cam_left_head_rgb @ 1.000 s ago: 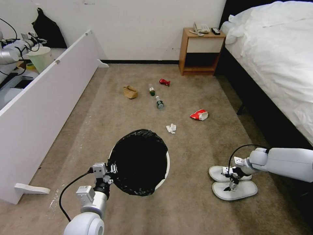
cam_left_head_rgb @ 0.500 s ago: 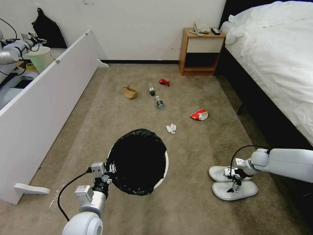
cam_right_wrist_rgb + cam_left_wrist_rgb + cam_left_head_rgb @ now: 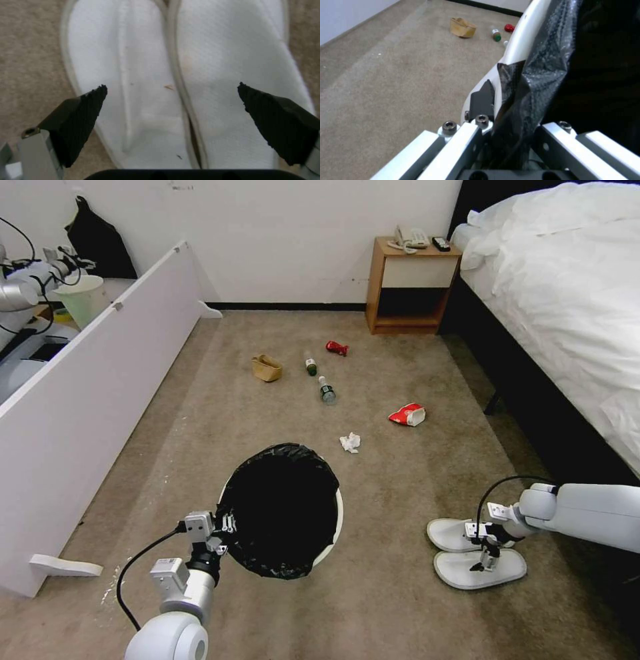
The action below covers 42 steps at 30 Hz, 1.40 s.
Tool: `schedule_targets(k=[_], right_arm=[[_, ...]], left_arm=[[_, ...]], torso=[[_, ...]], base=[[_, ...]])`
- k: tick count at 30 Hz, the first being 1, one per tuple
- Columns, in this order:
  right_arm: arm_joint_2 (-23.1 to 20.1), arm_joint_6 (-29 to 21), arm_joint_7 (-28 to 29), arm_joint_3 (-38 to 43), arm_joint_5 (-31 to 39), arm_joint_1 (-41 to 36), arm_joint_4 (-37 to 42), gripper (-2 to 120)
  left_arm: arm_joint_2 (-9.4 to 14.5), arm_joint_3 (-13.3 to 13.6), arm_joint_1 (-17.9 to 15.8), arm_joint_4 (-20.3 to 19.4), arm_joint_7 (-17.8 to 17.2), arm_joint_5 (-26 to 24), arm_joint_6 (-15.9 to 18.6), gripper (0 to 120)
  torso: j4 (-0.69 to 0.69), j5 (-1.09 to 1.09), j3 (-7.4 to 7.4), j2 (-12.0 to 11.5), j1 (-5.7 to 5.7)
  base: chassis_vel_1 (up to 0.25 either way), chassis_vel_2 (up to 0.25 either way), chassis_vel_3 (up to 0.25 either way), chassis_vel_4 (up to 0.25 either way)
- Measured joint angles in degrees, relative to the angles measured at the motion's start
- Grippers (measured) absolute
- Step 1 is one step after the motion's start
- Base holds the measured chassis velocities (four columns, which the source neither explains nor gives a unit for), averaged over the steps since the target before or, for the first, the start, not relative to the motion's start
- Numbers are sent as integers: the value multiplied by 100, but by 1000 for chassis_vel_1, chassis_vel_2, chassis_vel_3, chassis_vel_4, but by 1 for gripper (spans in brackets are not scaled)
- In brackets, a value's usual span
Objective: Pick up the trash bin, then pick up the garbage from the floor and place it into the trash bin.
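Trash bin: trash bin [image 3: 333,527], white with a black liner [image 3: 283,507] folded over the rim, sits at the left hand's tip, mouth open upward.
Left hand: left hand [image 3: 223,533] is clamped on the near rim; in the left wrist view one dark pad [image 3: 482,100] lies against the white outer wall and liner film bunches between the fingers.
Slippers: two white slippers [image 3: 480,567] lie side by side, edges touching, directly under the right hand, well off to the bin's right.
Right hand: right hand [image 3: 171,120] hangs just above the pair, spread wide and holding nothing; one pad [image 3: 81,122] sits over the outer edge of one slipper, the other pad over the far slipper.
Rest of garbage: crumpled tissue [image 3: 350,442] just beyond the bin; red-white packet [image 3: 407,414], two bottles [image 3: 327,390], red wrapper [image 3: 337,347] and tan paper bag [image 3: 266,368] farther out on the carpet.
Risk, right side: span covers both slippers; closing here may pinch the seam and lift only one, or buckle the soft soles so they slip free.
Risk, left side: grip includes loose liner; judged likely to slide on the plastic, letting the bin tilt or drop when carried.
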Motion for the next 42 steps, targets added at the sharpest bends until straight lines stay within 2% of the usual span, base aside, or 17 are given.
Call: schedule_targets(k=[20,42], right_arm=[[-58,-19,122,11,84,-1,-126,100],[-377,-17,268,-177,334,-5,-14,100]], left_arm=[[-24,28,-72,129,3,0,-8,2],[-19,-1,-95,140,11,-58,-30,2]], torso=[[0,0,0,0,0],[0,0,0,0,0]], base=[[0,0,0,0],[0,0,0,0]])
